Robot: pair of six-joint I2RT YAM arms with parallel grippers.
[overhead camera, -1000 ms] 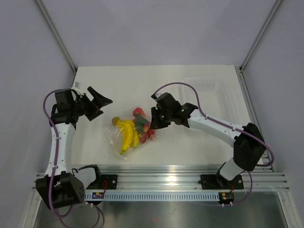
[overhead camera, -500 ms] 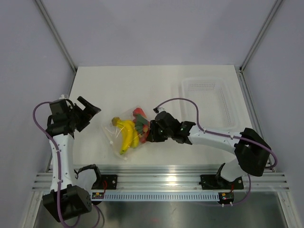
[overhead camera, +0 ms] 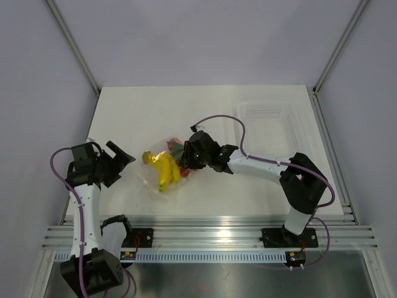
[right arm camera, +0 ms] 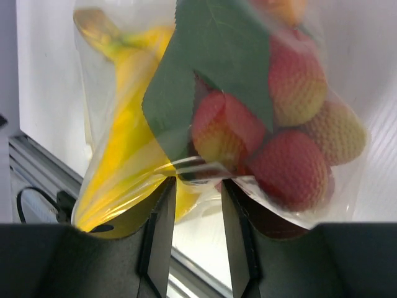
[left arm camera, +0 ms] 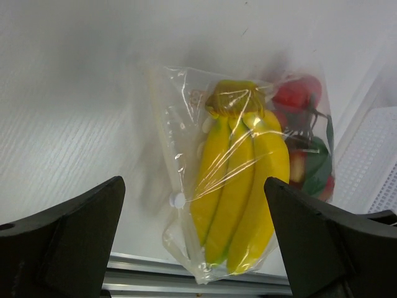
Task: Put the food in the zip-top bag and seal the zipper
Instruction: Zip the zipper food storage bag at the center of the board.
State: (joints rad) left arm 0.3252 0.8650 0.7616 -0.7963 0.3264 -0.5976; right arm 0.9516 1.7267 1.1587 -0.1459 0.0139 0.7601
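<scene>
Looking down on a white tabletop (overhead camera: 186,112), with a clear, dot-printed plastic zip-top bag (overhead camera: 155,186) lying flat between two black two-finger grippers. Packed inside the bag: a small bunch of yellow toy bananas (overhead camera: 165,174) and a cluster of red strawberry-like fruits with green leaves (overhead camera: 178,149).

Left gripper (overhead camera: 116,162) spread wide, holding nothing, near the bag's banana side but apart from it. From the left wrist view: broad black fingers (left arm camera: 74,242) at the two lower corners, the bag (left arm camera: 180,105) straight ahead of the open gap (left arm camera: 193,186). Bananas (left arm camera: 239,180) lengthwise ahead, brownish stem end farthest from the fingertips. Red fruits (left arm camera: 298,96) beyond the bananas, off toward the right-hand finger. Thin clear press-seal strip (left arm camera: 164,133) along the bag edge on the left-hand finger's side; impossible to tell whether pressed shut.

Right gripper (overhead camera: 189,158) down at the bag's fruit side. From the right wrist view: fingers (right arm camera: 158,230) partly apart, a narrow gap (right arm camera: 197,186) with bare table showing through it. Crumpled bag film (right arm camera: 338,205) lying just across the fingertips, not squeezed between them. Red fruits (right arm camera: 285,167) and a large green leaf (right arm camera: 211,62) immediately ahead, bananas (right arm camera: 124,136) off toward the left-hand finger.

Clear rigid rectangular tray (overhead camera: 273,124) well behind the right gripper, apart from the bag.
</scene>
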